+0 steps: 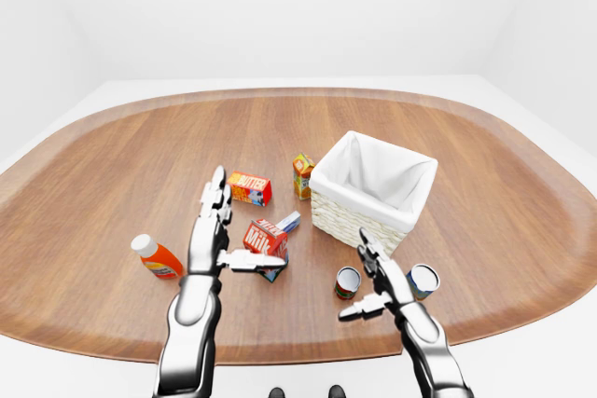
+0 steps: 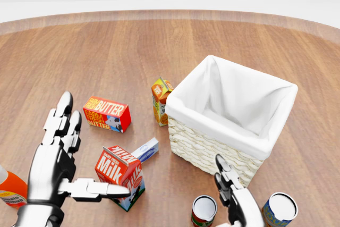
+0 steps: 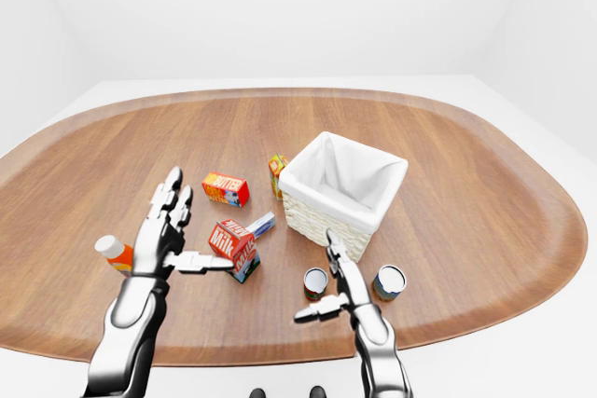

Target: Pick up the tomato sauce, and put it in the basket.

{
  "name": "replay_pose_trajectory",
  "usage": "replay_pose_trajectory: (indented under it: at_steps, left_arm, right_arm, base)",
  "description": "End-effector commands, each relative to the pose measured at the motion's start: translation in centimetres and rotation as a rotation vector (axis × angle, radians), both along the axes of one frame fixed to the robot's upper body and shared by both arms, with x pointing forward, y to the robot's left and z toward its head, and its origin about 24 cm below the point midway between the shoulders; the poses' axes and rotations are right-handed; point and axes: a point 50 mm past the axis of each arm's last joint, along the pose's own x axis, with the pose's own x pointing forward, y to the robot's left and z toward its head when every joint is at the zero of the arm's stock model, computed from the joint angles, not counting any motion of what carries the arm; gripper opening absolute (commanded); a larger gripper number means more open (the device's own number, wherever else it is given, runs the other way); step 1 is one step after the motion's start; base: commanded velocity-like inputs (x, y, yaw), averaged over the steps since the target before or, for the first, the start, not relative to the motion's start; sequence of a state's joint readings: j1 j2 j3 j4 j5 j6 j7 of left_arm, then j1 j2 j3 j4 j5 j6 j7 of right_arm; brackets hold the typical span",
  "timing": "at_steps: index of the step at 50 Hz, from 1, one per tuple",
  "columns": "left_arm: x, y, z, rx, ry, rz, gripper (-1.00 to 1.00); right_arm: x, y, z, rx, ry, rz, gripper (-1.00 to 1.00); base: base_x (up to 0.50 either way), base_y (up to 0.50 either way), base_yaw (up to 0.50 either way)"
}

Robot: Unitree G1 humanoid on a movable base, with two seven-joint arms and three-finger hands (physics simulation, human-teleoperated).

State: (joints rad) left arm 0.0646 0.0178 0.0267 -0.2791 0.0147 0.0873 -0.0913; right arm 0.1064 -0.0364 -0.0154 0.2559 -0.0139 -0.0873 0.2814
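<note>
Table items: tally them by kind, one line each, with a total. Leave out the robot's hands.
Cartons and boxes: 4, namely butter box, milk carton, orange juice carton, small blue-and-white carton
Cans: 2, namely and
Bottles: 1, orange bottle
Baskets: 1, wicker basket
Total: 8

The table (image 1: 485,184) is warm brown wood with a streaked grain. The basket (image 2: 204,150) is pale cream wicker lined in white cloth. The butter box (image 2: 106,114) is red with yellow and white lettering; the milk carton (image 2: 120,176) is red and white with a blue base. The juice carton (image 2: 160,101) is orange. The bottle (image 1: 157,257) is orange with a white cap. Both hands, left (image 2: 56,166) and right (image 2: 236,200), are matte white with black joints.
</note>
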Motion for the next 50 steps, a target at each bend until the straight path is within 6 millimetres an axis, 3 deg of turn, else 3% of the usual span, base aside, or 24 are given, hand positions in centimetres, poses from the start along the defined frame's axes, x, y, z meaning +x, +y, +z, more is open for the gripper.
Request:
replay_pose_trajectory:
  at_steps: [1, 31, 50]
  left_arm:
    - [0.0, 0.0, -0.1, 0.001, 0.006, -0.001, 1.0]
    - [-0.2, -0.2, -0.5, 0.006, 0.02, -0.006, 1.0]
    - [-0.2, -0.3, -0.7, 0.007, 0.029, -0.009, 1.0]
  right_arm:
    - [0.1, -0.2, -0.2, -0.006, 0.008, -0.005, 1.0]
    - [1.3, -0.7, -1.5, -0.042, 0.073, -0.006, 1.0]
    - [1.3, -0.6, -1.2, -0.035, 0.061, 0.002, 1.0]
  base:
    - [0.0, 0.0, 0.0]
    - [0.0, 0.0, 0.0]
    - [0.0, 0.0, 0.0]
